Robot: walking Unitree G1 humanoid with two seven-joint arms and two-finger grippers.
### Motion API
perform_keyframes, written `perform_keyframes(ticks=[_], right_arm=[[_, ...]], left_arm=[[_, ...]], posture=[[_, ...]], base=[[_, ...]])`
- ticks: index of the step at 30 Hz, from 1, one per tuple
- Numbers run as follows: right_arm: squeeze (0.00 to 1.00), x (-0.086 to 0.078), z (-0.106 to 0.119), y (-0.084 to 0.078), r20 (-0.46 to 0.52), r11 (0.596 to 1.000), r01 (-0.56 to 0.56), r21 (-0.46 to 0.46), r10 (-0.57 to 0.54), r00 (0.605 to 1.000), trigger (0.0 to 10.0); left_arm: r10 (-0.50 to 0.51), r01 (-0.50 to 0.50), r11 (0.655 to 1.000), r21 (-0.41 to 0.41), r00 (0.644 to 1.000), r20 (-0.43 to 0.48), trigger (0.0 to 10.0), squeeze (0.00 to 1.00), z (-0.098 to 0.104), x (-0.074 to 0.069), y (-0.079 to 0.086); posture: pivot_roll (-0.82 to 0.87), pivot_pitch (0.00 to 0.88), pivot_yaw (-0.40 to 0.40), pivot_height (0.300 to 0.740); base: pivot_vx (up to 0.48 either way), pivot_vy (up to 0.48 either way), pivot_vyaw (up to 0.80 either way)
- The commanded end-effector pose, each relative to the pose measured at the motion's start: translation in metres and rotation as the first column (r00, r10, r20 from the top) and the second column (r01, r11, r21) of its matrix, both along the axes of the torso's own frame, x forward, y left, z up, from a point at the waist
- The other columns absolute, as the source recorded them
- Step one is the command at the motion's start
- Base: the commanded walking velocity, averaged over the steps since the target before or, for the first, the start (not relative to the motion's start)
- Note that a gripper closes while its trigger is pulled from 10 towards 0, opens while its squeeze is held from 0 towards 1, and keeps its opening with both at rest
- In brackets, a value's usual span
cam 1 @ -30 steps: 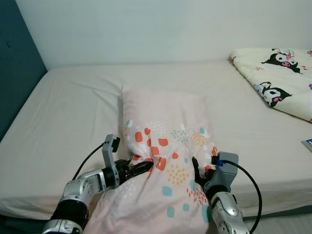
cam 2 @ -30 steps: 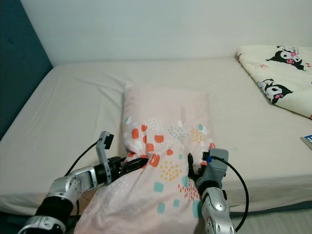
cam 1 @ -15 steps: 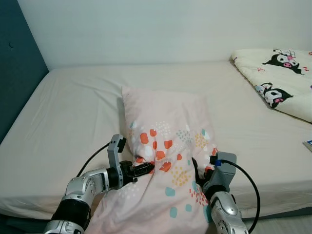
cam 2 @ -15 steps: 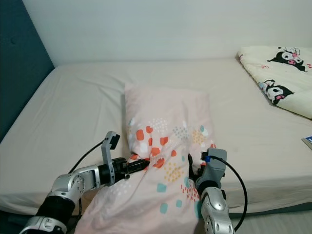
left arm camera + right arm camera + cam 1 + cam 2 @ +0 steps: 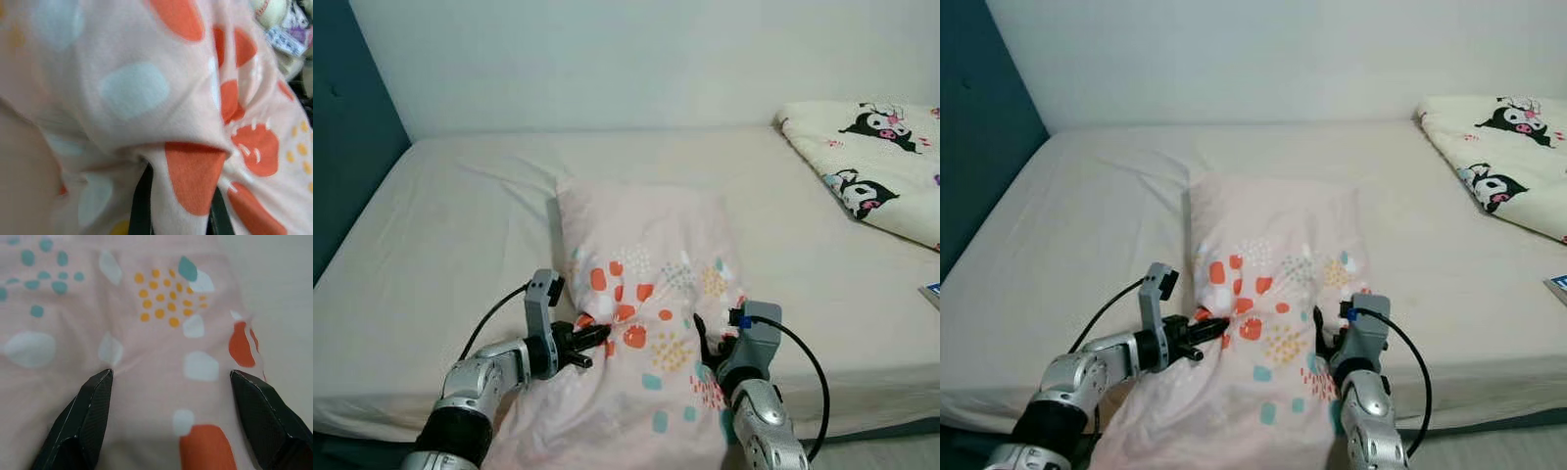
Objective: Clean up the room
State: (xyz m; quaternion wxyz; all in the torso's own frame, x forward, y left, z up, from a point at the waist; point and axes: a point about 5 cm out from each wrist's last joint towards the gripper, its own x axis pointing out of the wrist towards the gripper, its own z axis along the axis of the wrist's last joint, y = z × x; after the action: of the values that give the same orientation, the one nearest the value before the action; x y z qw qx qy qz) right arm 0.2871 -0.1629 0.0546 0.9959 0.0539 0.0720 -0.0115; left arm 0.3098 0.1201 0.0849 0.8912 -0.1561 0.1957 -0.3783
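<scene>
A pink pillow (image 5: 646,255) with orange, teal and yellow spots lies lengthwise on the bed (image 5: 450,225), its near end hanging over the front edge. My left gripper (image 5: 595,338) is shut on a fold of the pillow's cloth at its left near side; in the left wrist view the fold (image 5: 188,171) sits pinched between the black fingers (image 5: 141,208). My right gripper (image 5: 709,343) stands open at the pillow's right near side. Its fingers (image 5: 85,421) are spread wide against the patterned cloth (image 5: 166,333).
A cream quilt (image 5: 876,162) printed with black-and-white cartoon figures lies at the bed's back right. A dark teal wall (image 5: 342,147) borders the left side. A small blue-edged object (image 5: 932,290) shows at the right edge. Bare sheet stretches left of the pillow.
My left gripper has shifted a little left with the pinched fold, and the pillow's near end has bunched and slid slightly. The right arm has barely moved.
</scene>
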Motion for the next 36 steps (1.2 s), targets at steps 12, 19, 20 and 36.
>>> perform_keyframes(ticks=[12, 19, 20, 36], right_arm=[[0.0, 0.01, 0.014, 0.015, 0.093, 0.996, -0.094, -0.015, 0.095, 0.991, 10.0], [0.0, 0.016, 0.021, 0.019, 0.122, 0.993, -0.114, -0.027, 0.116, 0.986, 10.0], [0.0, 0.019, 0.025, 0.022, 0.141, 0.991, -0.127, -0.042, 0.132, 0.981, 10.0], [0.0, 0.02, 0.027, 0.022, 0.151, 0.987, -0.152, -0.056, 0.159, 0.976, 10.0]], left_arm=[[0.253, -0.315, 0.941, 0.122, 0.896, 0.366, 10.0, 0.0, 0.058, 0.017, 0.032], [0.365, -0.433, 0.899, 0.061, 0.821, 0.439, 10.0, 0.0, 0.09, 0.024, 0.054], [0.427, -0.503, 0.862, 0.059, 0.784, 0.452, 10.0, 0.0, 0.099, 0.027, 0.062], [0.548, -0.632, 0.775, -0.007, 0.666, 0.506, 10.0, 0.0, 0.099, 0.026, 0.06]], posture=[[0.01, 0.0, -0.039, 0.588], [0.02, 0.0, -0.055, 0.588], [0.02, 0.0, -0.056, 0.588], [0.01, 0.0, -0.058, 0.588]], base=[[0.0, 0.0, 0.0], [0.0, 0.0, 0.0], [0.0, 0.0, 0.0], [0.0, 0.0, 0.0]])
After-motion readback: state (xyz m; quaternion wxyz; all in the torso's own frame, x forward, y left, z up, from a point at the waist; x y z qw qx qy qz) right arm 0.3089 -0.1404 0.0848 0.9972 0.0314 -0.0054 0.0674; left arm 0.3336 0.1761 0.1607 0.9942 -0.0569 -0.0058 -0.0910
